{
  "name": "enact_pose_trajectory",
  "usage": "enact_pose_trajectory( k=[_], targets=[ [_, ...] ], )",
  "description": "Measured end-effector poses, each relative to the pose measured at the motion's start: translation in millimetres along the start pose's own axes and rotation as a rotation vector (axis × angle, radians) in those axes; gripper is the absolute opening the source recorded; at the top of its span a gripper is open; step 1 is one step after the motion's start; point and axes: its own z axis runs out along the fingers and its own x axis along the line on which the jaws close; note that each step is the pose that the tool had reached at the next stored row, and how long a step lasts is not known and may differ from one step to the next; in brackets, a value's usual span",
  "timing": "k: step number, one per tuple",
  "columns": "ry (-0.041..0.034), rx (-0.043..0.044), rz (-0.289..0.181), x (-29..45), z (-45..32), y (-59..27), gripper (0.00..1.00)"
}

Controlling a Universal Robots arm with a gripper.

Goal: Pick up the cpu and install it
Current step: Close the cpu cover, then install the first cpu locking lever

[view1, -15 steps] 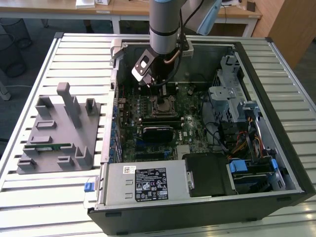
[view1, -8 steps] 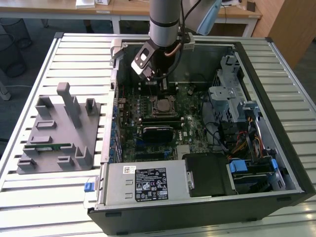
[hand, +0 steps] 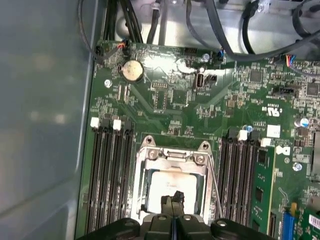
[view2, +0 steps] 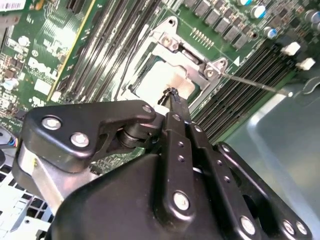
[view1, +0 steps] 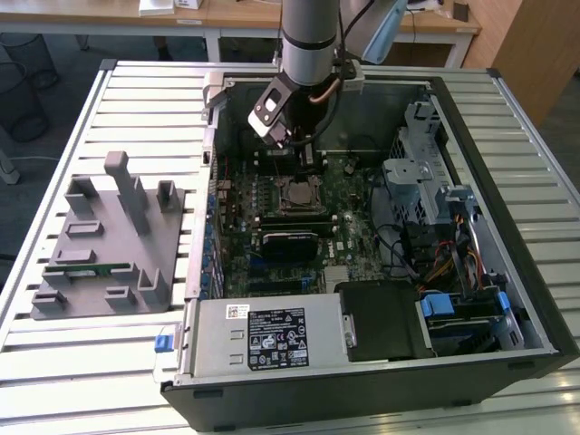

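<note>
Working inside the open tower case point(view1: 362, 399), upper centre of the exterior view, over the motherboard point(hand: 170, 100). Its socket frame point(hand: 172, 156) surrounds the cpu point(hand: 167, 182), which lies flat within. My pincer point(hand: 172, 200) hangs just over the chip's lid, tips pressed together, pinching nothing I can make out. Risk: sideways drag from my tips could skew the chip and bend socket contacts.

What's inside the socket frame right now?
The cpu, pale metal top up, lies inside the socket frame. The closed gripper covers part of one edge, so full seating can't be judged.
</note>
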Motion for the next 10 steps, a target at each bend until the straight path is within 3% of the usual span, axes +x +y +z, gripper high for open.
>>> enact_pose_trajectory(
  k=[10],
  targets=[
    [0.0000,0.0000,0.000,-0.5,0.1,5.6,0.11]
  ],
)
